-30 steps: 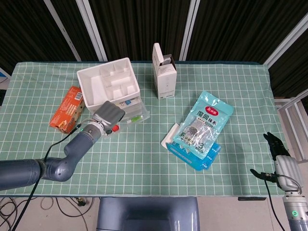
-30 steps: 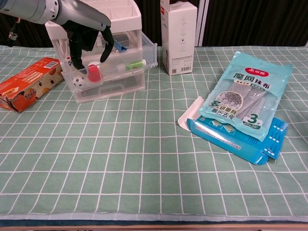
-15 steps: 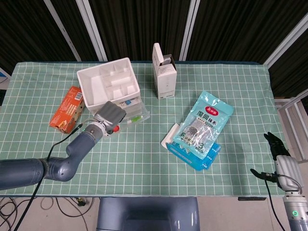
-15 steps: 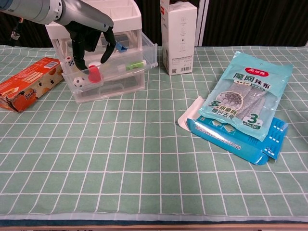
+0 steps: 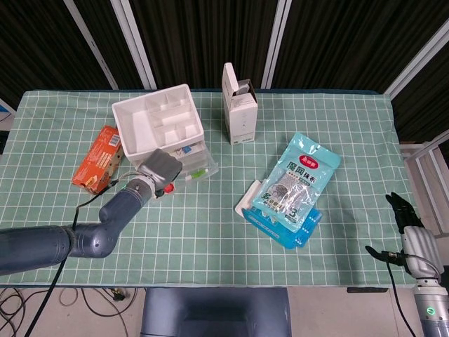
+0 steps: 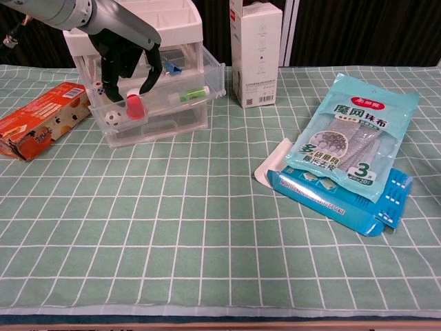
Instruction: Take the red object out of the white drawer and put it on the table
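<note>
Green checked cloth [image 5: 210, 225] under white drawer [image 6: 148, 103] at ten o'clock, pulled open, red object [image 6: 136, 105] inside beside a small ball [image 6: 114, 116]. Left hand [image 6: 127, 58] now about as high as a second ago, fingers [image 6: 150, 74] spread around the red object but not yet gripping; grasp likely next. Right hand [image 5: 414, 242] idle at four o'clock off the cloth, open, holding nothing.
</note>
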`<state>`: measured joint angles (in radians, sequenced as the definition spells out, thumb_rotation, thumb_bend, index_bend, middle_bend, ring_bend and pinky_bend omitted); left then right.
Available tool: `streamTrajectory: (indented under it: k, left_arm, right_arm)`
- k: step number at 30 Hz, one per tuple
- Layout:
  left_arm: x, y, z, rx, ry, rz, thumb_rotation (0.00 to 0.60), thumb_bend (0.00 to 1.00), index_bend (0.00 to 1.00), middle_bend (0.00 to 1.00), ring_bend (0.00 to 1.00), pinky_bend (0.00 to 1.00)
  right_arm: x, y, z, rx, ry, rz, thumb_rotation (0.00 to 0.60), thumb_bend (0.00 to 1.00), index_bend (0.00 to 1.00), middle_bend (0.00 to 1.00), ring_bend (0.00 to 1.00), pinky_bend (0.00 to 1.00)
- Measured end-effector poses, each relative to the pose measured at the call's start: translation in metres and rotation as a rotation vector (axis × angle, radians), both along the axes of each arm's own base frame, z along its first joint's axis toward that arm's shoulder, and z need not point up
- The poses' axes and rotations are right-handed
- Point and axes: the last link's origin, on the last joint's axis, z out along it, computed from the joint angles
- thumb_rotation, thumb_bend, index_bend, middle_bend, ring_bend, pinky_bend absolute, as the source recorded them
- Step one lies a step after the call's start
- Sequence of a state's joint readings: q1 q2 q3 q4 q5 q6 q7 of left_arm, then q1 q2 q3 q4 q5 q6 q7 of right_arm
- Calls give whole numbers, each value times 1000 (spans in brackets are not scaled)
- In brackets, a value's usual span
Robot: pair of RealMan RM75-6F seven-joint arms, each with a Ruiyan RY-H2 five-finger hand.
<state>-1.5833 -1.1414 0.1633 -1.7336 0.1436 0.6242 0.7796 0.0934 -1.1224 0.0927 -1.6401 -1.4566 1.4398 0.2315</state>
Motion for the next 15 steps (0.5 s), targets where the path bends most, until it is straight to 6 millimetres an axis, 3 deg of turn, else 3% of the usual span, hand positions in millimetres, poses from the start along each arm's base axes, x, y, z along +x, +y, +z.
streamTrajectory:
  k: [15]
  left_arm:
    - [2,1,-7,-7,22,-5,600,149,498,1000,1000,1000]
  right_arm:
    - [0,0,0,2,-3,0,600,42,0,0,0,216]
